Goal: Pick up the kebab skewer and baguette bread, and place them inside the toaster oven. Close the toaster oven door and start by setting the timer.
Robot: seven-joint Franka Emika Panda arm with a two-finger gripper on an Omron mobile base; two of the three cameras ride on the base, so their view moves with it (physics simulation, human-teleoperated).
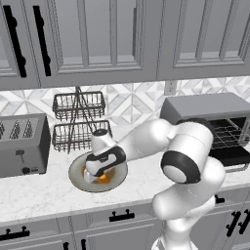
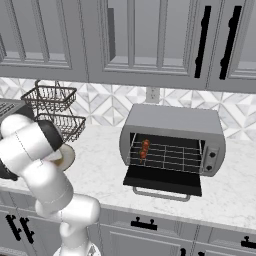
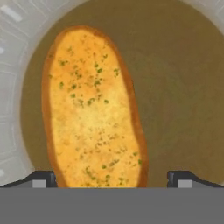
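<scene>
The gripper (image 3: 112, 178), spread wide, hovers just above the baguette bread (image 3: 94, 107) on the plate (image 1: 75, 179) (skewer (image 2: 144, 148) is inside the toaster oven (image 2: 172, 120)). Closing off-centre could push the bread across the plate.

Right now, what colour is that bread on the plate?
Orange-yellow with green flecks, baguette bread; clearest in the hand view.

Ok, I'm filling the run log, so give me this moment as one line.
hand: open, over baguette bread on plate | kebab skewer: on rack in toaster oven | toaster oven door: open
</scene>
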